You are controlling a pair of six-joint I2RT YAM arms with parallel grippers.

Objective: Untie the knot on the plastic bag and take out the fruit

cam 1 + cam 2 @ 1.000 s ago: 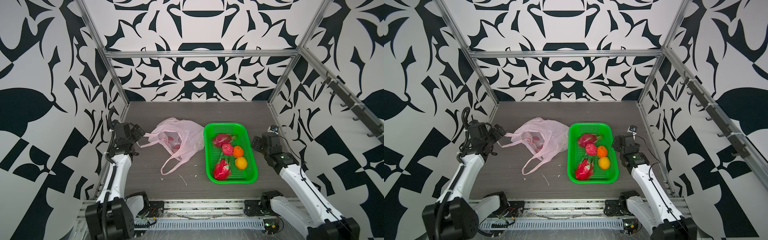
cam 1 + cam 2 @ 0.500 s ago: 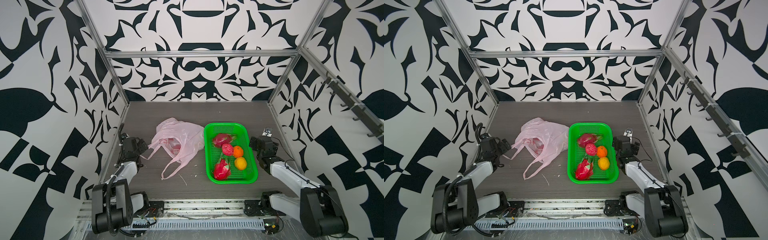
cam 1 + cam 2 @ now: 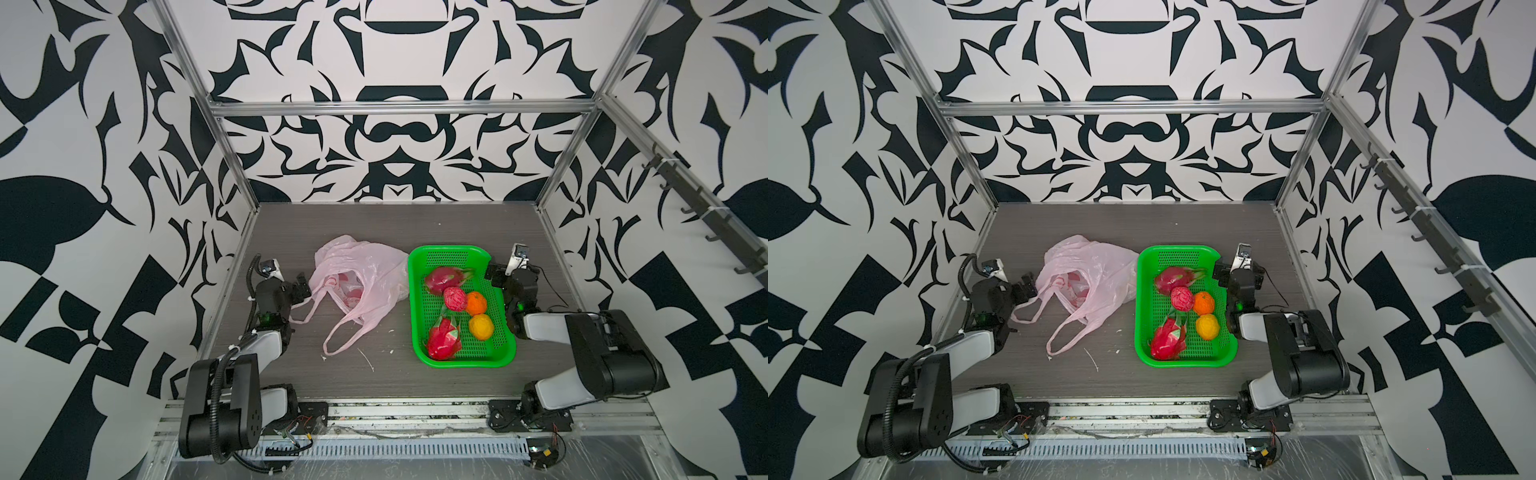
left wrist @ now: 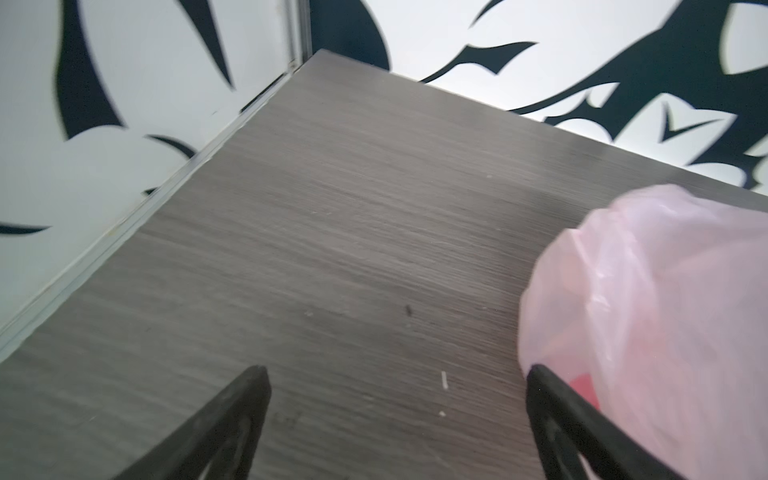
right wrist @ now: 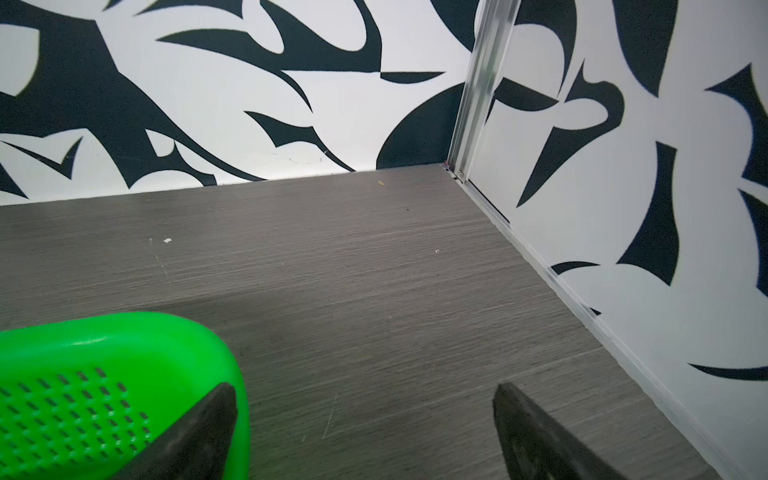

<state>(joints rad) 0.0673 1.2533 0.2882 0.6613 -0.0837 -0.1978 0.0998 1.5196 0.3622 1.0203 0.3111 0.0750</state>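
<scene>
Both top views: fruit point(image 3: 455, 298) in basket point(image 3: 446, 250) — unseen from wrists; left gripper point(image 4: 397, 370), right gripper point(image 5: 365, 386) spread wide, empty.

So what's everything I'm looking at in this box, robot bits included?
plastic bag: one, translucent pink with some red showing through, slumped on the table left of the basket
basket: one, green, perforated, right of centre
dragon fruits: two, magenta with green tips, in the basket
bumpy fruit: one, red-pink, in the basket between them
oranges: two, orange, in the basket
scraps: a few, white, on the table near the bag
table: one, grey woodgrain
walls: black-and-white pattern, all round
left gripper: one, black, open, beside the bag
right gripper: one, black, open, beside the basket
</scene>
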